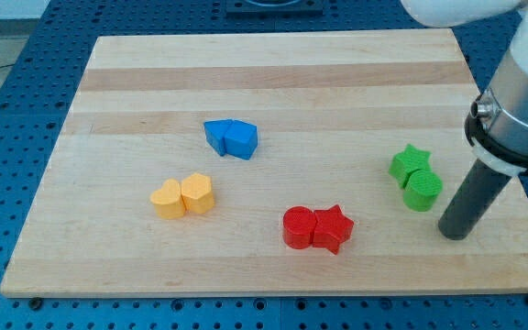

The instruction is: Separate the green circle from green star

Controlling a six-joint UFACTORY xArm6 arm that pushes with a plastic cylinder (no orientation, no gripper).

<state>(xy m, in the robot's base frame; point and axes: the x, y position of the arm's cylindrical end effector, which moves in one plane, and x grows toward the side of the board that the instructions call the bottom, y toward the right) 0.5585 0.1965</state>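
The green star [408,163] and the green circle [423,191] lie touching each other at the view's right on the wooden board [264,73], the circle just below and right of the star. My tip [456,233] rests on the board a short way below and to the right of the green circle, apart from it.
Two blue blocks [231,138] touch near the board's middle. Two yellow blocks [183,196] touch at lower left. A red circle [298,226] and red star [333,227] touch at lower middle. The board's right edge [511,183] is close to my tip.
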